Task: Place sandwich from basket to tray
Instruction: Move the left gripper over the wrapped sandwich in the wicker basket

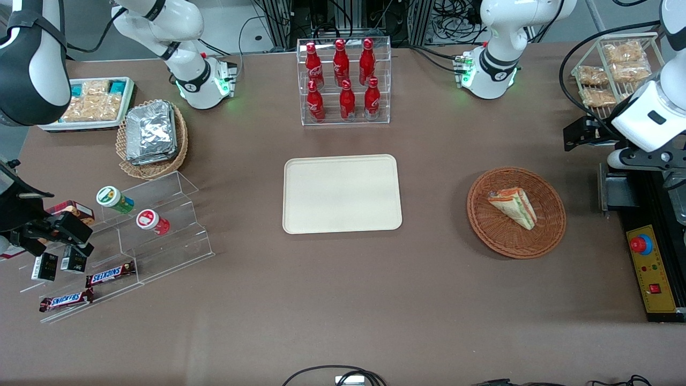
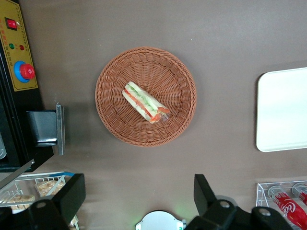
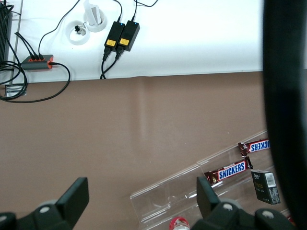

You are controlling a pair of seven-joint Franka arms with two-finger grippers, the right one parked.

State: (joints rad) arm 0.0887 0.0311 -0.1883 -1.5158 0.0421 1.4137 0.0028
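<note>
The sandwich (image 1: 513, 206) (image 2: 145, 102), a pale bread wedge with red, orange and green layers, lies on its side in the round reddish-brown wicker basket (image 1: 485, 228) (image 2: 115, 127). The flat cream tray (image 1: 342, 194) (image 2: 283, 110) sits bare at the table's middle, beside the basket toward the parked arm's end. My gripper (image 1: 581, 134) (image 2: 138, 194) hangs high above the table. It is farther from the front camera than the basket and toward the working arm's end. It is open wide, with only brown table and a white arm base between its black fingers (image 2: 72, 191).
A clear rack of red bottles (image 1: 344, 80) stands farther from the front camera than the tray. A wire rack of snack bags (image 1: 616, 69) and a black control box with a red button (image 1: 651, 268) flank the basket. A tan basket of foil packets (image 1: 153, 134) and acrylic steps (image 1: 161, 236) lie toward the parked arm's end.
</note>
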